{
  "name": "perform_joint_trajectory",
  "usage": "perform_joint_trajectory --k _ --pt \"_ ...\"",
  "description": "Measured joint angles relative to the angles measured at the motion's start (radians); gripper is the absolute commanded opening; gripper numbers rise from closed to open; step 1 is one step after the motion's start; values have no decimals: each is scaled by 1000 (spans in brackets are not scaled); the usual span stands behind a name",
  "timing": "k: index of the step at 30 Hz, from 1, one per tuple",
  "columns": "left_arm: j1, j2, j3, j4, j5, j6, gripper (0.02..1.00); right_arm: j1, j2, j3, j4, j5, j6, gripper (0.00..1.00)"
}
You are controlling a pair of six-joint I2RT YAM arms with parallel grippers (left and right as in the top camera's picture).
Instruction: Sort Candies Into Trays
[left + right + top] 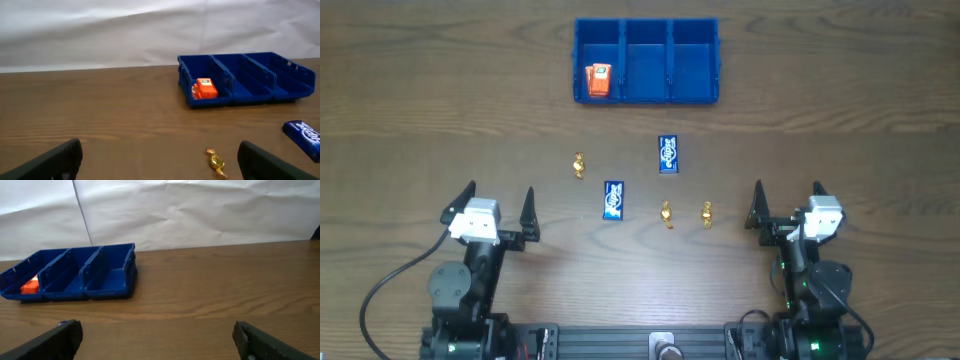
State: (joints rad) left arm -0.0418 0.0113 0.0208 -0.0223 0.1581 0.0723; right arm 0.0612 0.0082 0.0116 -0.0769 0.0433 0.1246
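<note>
Judging by how things lie, the sort has only just started: two candies are binned and five lie loose on the worktop [420,120]. The left gripper [500,192] has its fingers [529,205] spread wide, with nothing between them. The right gripper [787,190] stands the same way, spread wide and empty. Each is near its own base, well apart from the other, and the loose candies lie between and beyond them.

Nearest the right gripper is a gold candy [706,213], with a second gold candy [666,215] just beside it toward the middle. To the right of the left gripper is a blue bar [613,200], lying lengthwise away from the bases. A third gold candy [579,165] lies a little farther out on the left side, and a second blue bar [668,154] lies farther out again, right of the middle.

Beyond them all stands the blue tray [647,22], with three compartments side by side. The two orange candies lie in the compartment at the left arm's end; the middle and right compartments look empty. Left to do, I judge, are all five loose pieces, three gold and two blue, presumably one kind to each free compartment.
</note>
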Motion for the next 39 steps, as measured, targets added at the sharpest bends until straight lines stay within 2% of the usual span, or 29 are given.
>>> perform_joint_trajectory --k 32,35,39 --pt "0 0 1 -2 0 0 998 0 0 0 4 0 0 998" --pt "0 0 1 -2 0 0 998 0 0 -1 34 -3 17 998" --pt "0 0 1 -2 -1 0 998 0 21 23 -6 -38 92 998"
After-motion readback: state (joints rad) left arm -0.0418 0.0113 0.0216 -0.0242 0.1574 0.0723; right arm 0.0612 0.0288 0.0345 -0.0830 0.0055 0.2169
